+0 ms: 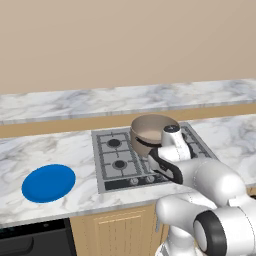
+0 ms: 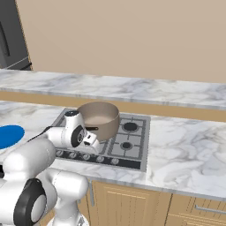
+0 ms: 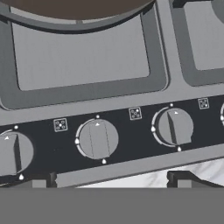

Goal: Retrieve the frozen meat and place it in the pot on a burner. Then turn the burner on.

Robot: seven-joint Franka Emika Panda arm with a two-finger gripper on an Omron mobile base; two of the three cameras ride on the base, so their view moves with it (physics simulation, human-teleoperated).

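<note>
On my left a blue plate [image 1: 48, 183] lies on the marble surface [image 1: 65, 150]. Next comes the cooktop [image 1: 112, 160], with the pot [image 1: 149, 132] on a burner; I see no meat in it. My hand [image 3: 109, 180] hovers spread wide and empty just above the middle knob [image 3: 97, 139] of the control strip.

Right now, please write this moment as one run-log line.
phase: burner step | pot: on stove | hand: open, above knob, not touching
</note>
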